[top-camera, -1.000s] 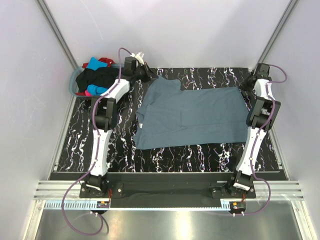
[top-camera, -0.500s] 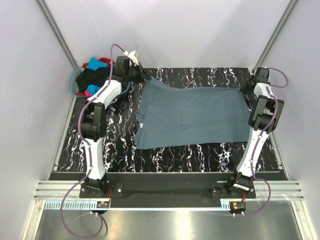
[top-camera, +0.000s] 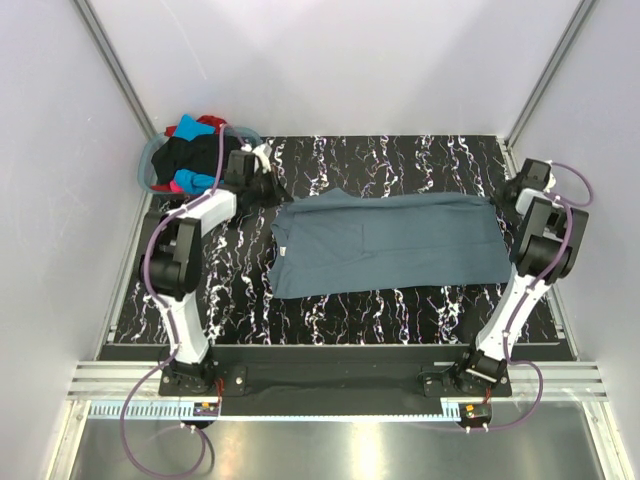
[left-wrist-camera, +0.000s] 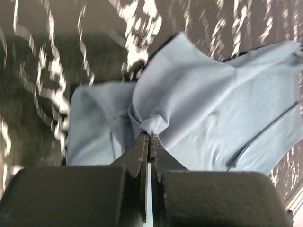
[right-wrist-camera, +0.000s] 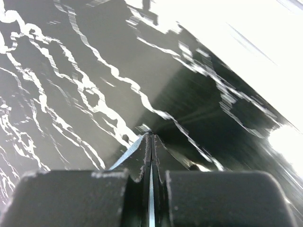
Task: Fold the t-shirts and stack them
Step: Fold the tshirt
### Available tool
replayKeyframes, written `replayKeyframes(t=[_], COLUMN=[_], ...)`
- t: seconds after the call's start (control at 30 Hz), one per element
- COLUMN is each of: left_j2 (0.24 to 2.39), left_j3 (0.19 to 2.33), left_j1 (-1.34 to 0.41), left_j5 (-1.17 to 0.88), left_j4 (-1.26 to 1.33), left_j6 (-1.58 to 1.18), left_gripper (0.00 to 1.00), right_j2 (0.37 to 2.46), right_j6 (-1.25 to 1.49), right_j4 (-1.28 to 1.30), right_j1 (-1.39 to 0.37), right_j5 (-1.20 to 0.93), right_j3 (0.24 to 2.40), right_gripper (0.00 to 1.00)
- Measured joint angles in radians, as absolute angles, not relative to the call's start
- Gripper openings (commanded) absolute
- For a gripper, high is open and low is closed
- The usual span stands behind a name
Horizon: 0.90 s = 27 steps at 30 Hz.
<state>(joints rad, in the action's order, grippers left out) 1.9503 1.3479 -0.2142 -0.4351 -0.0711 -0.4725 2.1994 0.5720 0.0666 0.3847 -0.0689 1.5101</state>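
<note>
At the far left corner of the black, white-veined surface [top-camera: 330,320], a round grey-blue plastic laundry basket [top-camera: 143,170] holds a heap of black, turquoise, red and pink fabric tees [top-camera: 192,155]. Just beside it, the left gripper [left-wrist-camera: 149,135] has its jaws clamped on a bunched pinch of the slate blue-grey t-shirt [top-camera: 390,240], which lies spread across the middle of the surface. The cloth looks light, limp and quick to wrinkle, so corners and hems seem the best holds. At the right edge, the right gripper [right-wrist-camera: 150,135] has its jaws together. A pale sliver at their tips may be cloth, but I cannot tell.
</note>
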Motion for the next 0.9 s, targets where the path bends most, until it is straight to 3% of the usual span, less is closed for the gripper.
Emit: replayKeyframes(t=[0.23,0.9], left_j2=[1.813,1.803], left_j3=[1.219,1.304], left_j1=[-0.215,-0.215], left_j5=[-0.422,-0.387], left_j4=[-0.074,-0.147], left_j6=[-0.483,-0.484], left_gripper=[0.00,0.00], right_j2=[2.059,1.953], right_j6=[0.627,0.627], right_j4=[0.035,-0.012], right_j1=[0.414,0.414], right_j5=[-0.042,-0.120], right_j3=[1.334,1.372], right_gripper=[0.00,0.00])
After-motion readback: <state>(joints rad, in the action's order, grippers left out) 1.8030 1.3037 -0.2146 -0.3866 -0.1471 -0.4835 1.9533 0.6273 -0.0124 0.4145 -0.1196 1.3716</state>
